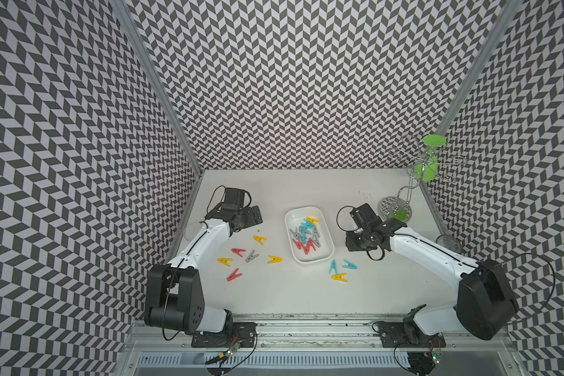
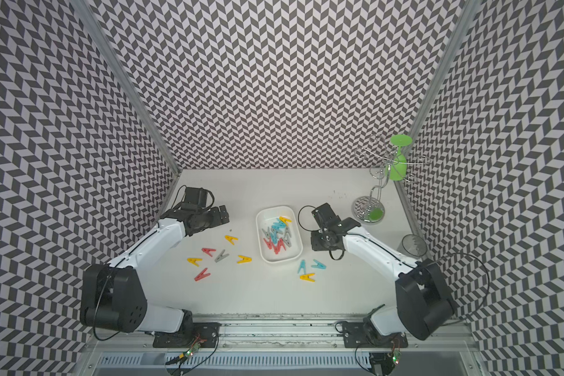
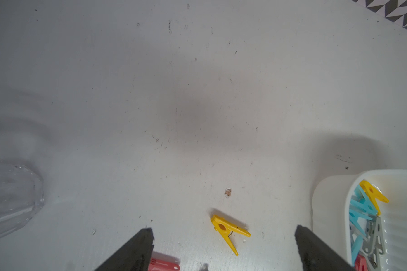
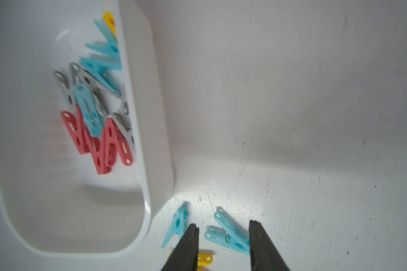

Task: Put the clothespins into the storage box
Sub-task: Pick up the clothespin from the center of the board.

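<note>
White arms (image 1: pixel 205 239), black joints (image 1: pixel 176 299) — looped cables (image 1: pixel 337 218)

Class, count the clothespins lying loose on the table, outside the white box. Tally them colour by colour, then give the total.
Yellow clothespins: 4
Red clothespins: 2
Light blue clothespins: 2
Grey clothespin: 1
Total: 9

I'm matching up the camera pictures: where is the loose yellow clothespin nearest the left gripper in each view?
Top view: yellow clothespin on the table, left of the storage box.
Top view: same spot.
Left wrist: seen between the open fingers of the left gripper.
Right wrist: not in it.
Shared landmark: the storage box, in all four.
</note>
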Tool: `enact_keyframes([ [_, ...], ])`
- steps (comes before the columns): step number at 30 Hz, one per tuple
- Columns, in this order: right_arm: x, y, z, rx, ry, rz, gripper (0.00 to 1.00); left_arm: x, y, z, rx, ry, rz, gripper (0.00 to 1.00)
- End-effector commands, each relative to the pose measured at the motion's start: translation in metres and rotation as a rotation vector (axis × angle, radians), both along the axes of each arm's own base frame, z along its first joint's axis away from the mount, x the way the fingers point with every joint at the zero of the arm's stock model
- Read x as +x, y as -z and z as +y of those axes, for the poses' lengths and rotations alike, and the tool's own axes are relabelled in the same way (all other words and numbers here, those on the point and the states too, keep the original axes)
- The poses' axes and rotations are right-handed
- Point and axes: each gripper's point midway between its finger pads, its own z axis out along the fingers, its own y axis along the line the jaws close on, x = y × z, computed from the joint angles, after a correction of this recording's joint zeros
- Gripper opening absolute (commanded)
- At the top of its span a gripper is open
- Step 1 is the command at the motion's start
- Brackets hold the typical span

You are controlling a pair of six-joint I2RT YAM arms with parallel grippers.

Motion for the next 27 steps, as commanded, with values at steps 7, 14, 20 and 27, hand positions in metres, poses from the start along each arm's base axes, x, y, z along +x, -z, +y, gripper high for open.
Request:
enact_keyframes([
  [7, -0.024, 0.036, 0.007, 0.045, -0.082, 0.081, 0.39, 0.003, -0.009, -0.001, -0.006, 0.008, -0.029, 0.98],
  [14, -0.029, 0.054, 0.014, 0.039, -0.117, 0.104, 0.39, 0.002, -0.008, -0.006, -0.012, 0.016, -0.027, 0.98],
  [20, -0.024, 0.06, 0.015, -0.001, -0.128, 0.094, 0.38, 0.0, -0.007, -0.005, -0.006, 0.012, -0.024, 0.98],
  [27, -0.027, 0.071, 0.007, -0.051, -0.119, 0.11, 0.23, -0.001, -0.008, -0.003, 0.002, 0.008, -0.026, 0.98],
])
